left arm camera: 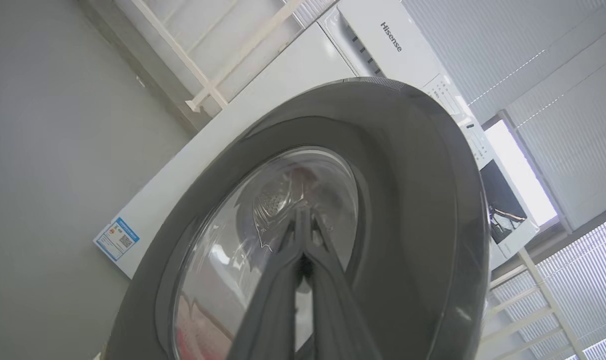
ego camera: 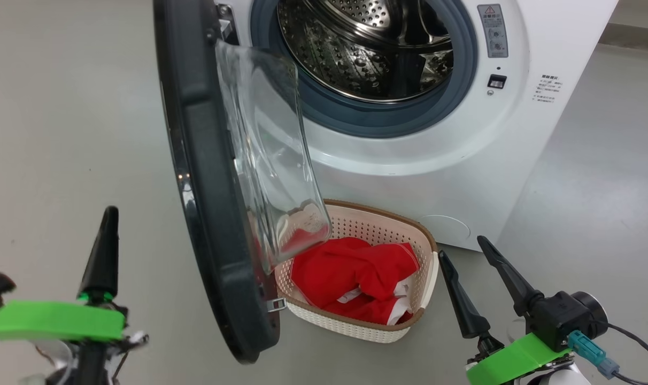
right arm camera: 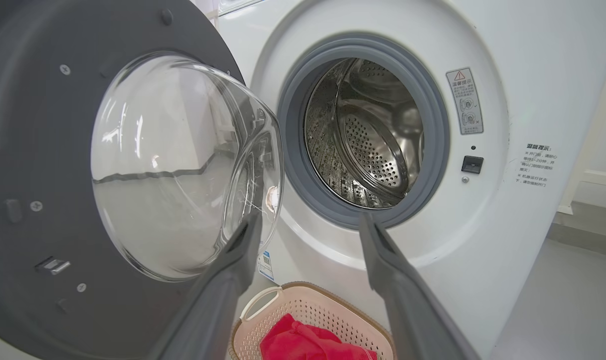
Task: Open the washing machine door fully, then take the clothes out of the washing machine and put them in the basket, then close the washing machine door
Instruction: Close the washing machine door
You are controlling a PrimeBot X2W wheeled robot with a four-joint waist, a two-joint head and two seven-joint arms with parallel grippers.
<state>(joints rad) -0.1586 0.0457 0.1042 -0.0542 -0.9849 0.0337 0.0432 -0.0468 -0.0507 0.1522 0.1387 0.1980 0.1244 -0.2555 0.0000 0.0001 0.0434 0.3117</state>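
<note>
The washing machine (ego camera: 463,160) stands with its steel drum (ego camera: 367,48) showing nothing inside. Its washing machine door (ego camera: 211,187) is swung open, edge-on, the glass bowl (ego camera: 270,160) facing right. The basket (ego camera: 324,315) sits on the floor below the opening, holding the red clothes (ego camera: 356,272). My left gripper (ego camera: 110,214) is shut on nothing, left of the door; in the left wrist view the left gripper (left arm camera: 301,214) points at the door's outer face (left arm camera: 413,200). My right gripper (ego camera: 462,246) is open, right of the basket. The right gripper (right arm camera: 310,220) faces the drum (right arm camera: 373,135).
Grey floor (ego camera: 62,133) spreads to the left of the door and to the right of the machine. A pale frame (left arm camera: 203,85) stands behind. A blue label (left arm camera: 117,240) is on the machine's side.
</note>
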